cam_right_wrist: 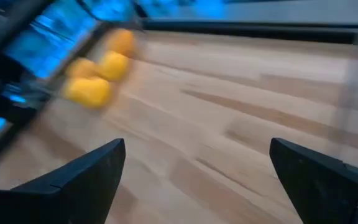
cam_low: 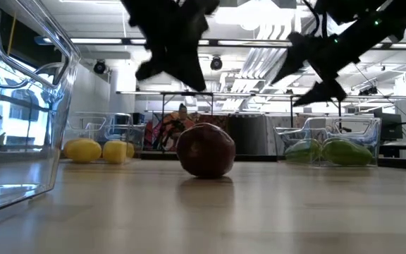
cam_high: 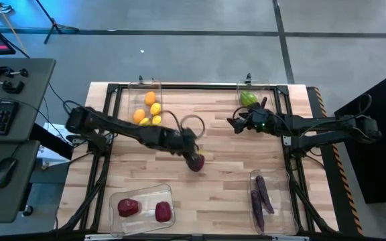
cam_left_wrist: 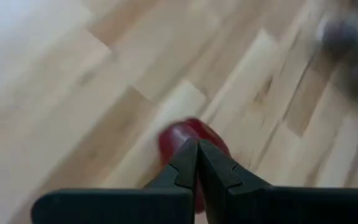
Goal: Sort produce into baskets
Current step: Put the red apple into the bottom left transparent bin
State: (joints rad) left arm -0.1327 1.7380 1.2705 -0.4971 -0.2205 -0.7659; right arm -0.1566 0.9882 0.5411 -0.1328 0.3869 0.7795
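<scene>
I have the left gripper (cam_left_wrist: 197,163) pressed together with nothing in it, hanging just above the one loose dark red piece (cam_high: 196,162), which sits on the bench (cam_high: 233,161) near the middle. In the left wrist view the red piece (cam_left_wrist: 188,140) lies directly under and slightly ahead of the fingertips, so to my eye the left arm is the nearer one; I would need to spread the gripper before coming down. The piece is roundish, with no clear long axis. Its likely home is the near-left bin (cam_high: 146,209), which already holds two dark red lumps, with open wood between. The right gripper (cam_high: 236,124) stands spread wide and empty beside the bin of green pieces (cam_high: 248,99). Yellow and orange fruit (cam_high: 147,112) fill the far-left bin, purple ones (cam_high: 261,195) the near-right.
</scene>
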